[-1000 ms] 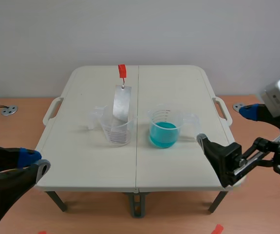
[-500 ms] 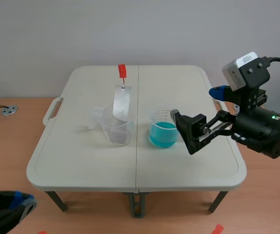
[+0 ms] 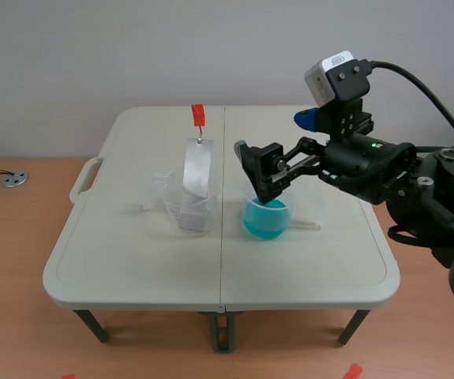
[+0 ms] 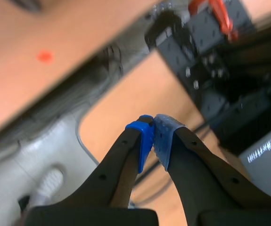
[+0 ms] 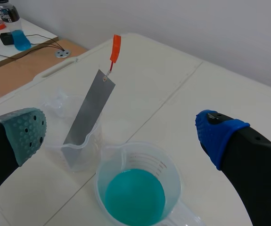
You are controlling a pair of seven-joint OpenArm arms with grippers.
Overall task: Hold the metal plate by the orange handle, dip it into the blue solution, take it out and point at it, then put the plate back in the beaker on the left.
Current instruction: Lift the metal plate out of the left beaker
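The plate [image 5: 89, 113] leans in its beaker [image 5: 74, 157], orange handle [image 5: 115, 48] up at eleven o'clock for the wide-spread right gripper [image 5: 121, 133] (left gripper [image 4: 153, 126] pinched closed).

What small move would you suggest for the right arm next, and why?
Probably advance the open right pincer past the blue-solution beaker until it straddles the orange handle. The metal plate leans ungripped in the left beaker, handle sticking up clear, and the pincer hovers near the blue-solution beaker, short of the handle.
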